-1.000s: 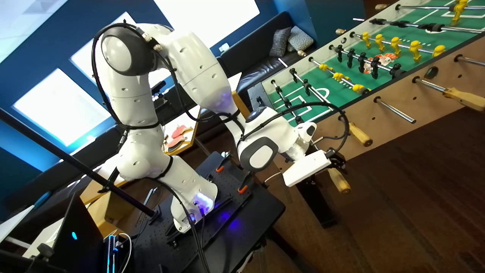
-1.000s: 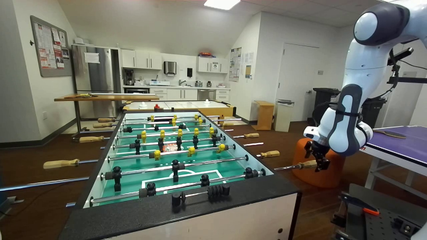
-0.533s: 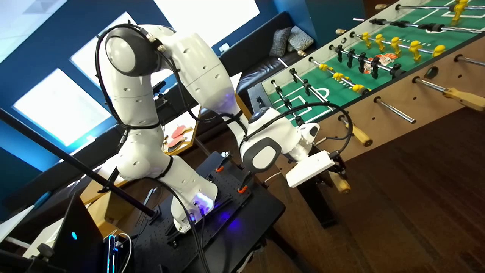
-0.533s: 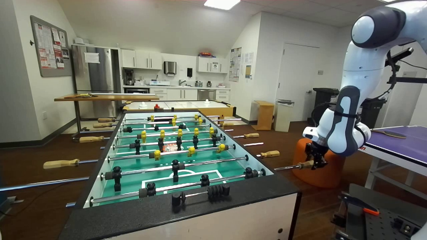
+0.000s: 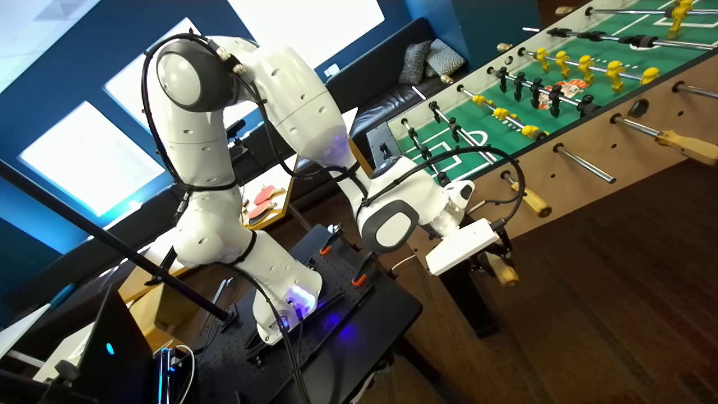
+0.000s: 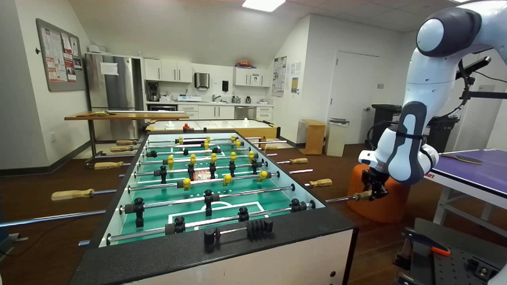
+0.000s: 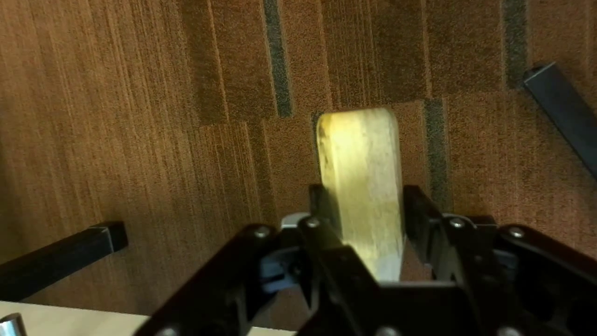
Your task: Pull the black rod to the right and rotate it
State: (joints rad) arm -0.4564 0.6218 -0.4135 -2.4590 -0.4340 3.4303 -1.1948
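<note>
The black rod [image 6: 214,221], carrying black figures, crosses the near end of the foosball table [image 6: 301,245]. Its steel shaft [image 6: 341,199] sticks out past the side wall and ends in a wooden handle [image 6: 362,195]. My gripper [image 6: 371,193] is at the outer part of that handle. From the wrist, the pale handle [image 7: 361,154] runs between both fingers of my gripper [image 7: 364,198], which is shut on it. The white wrist housing partly covers the handle [image 5: 506,273] and hides most of the gripper in an exterior view.
A neighbouring wooden handle [image 5: 534,202] sticks out beside the arm, and a bare rod end [image 5: 586,164] lies farther along. An orange stool [image 6: 378,211] stands behind the gripper. Dark bars [image 7: 65,261] show below in the wrist view. A purple table-tennis table [image 6: 475,170] is at the side.
The jaws have come together on the wooden handle. The arm has shifted slightly, with the gripper a little farther in along the handle toward the table. The rod's figures look unmoved.
</note>
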